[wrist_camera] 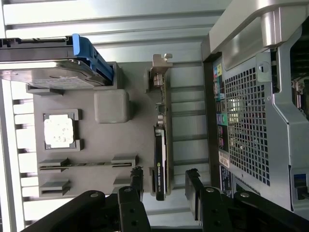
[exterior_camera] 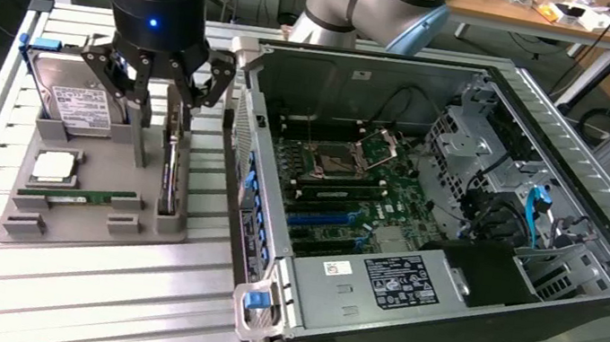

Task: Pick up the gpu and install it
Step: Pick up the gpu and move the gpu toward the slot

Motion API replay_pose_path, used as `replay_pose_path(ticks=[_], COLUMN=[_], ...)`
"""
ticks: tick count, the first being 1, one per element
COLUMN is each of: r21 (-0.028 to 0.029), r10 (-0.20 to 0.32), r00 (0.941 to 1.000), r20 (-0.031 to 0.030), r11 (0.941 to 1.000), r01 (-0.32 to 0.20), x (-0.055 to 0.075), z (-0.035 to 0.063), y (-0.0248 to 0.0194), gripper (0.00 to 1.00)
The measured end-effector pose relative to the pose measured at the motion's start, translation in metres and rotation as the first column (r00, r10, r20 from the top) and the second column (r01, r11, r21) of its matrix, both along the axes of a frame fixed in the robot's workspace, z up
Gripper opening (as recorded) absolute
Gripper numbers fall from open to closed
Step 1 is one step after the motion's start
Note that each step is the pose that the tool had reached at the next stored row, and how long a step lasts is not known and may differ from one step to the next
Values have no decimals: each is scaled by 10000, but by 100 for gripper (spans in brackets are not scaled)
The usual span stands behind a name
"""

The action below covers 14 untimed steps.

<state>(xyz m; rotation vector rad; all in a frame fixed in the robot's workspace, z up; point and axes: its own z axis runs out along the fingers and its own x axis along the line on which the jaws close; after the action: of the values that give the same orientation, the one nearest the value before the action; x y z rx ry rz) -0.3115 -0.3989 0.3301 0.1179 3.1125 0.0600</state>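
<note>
The open computer case (exterior_camera: 333, 66) takes up the exterior view's right, its motherboard (exterior_camera: 363, 189) exposed. In the wrist view the case (wrist_camera: 246, 121) shows its perforated outer panel rather than the inside. It stands on a slatted metal table (exterior_camera: 80, 301), just beside a grey parts tray (exterior_camera: 91, 225) on the exterior view's left.

The arm hangs over that tray. The gripper (exterior_camera: 163, 104) has its jaws spread wide and nothing held. The wrist view shows what the exterior view hides: the gripper (wrist_camera: 164, 178) straddles one end of the gpu (wrist_camera: 161, 145), with a clear gap between the card and each finger (wrist_camera: 136, 178).

A hard drive (exterior_camera: 80, 97) in a blue frame leans at the tray's far end. The gpu (exterior_camera: 169, 173) stands on edge in its slot along the tray's case-side edge, not yet lifted. Its silvery bracket (wrist_camera: 159, 65) shows at the end away from the gripper. A processor (exterior_camera: 54, 165) and a green RAM stick (exterior_camera: 78, 193) lie on the tray.
</note>
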Motion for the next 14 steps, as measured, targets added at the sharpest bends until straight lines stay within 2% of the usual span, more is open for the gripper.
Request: replay_pose_path(ticks=[14], r21=[0], r10=[0], r00=[10000], r20=[0], r11=[10000], r01=[0], x=[0], z=[-32], y=[0], gripper=[48])
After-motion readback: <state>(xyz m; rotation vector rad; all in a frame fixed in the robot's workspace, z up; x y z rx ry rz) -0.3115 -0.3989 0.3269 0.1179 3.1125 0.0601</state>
